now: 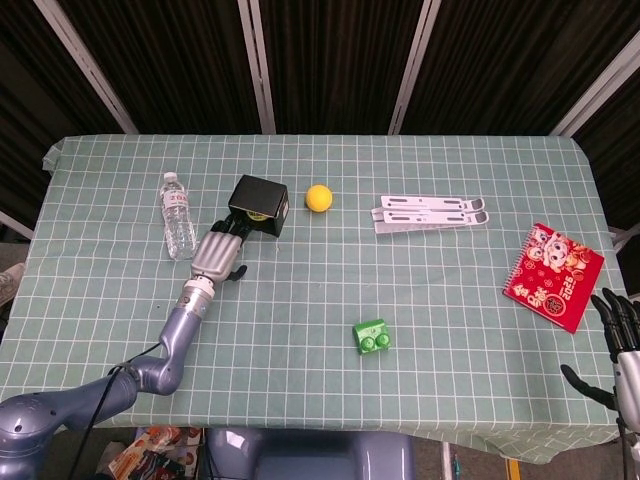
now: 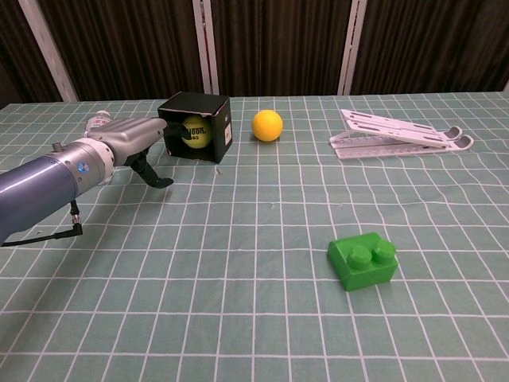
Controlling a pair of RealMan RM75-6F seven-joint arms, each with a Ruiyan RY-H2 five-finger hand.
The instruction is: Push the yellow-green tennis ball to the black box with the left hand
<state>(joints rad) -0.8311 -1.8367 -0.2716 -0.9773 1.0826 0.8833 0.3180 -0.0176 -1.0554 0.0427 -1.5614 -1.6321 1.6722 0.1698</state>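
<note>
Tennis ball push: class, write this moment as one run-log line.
tennis ball: inside black box | left hand: at box opening, holding nothing | right hand: idle at table edge

Tennis ball [image 2: 194, 131] inside black box [image 2: 215, 111]: dark printed lettering, ending "…oon", small mark beneath, not legible. Red notebook [image 1: 552, 276]: cartoon cover, large characters and "2026".
</note>
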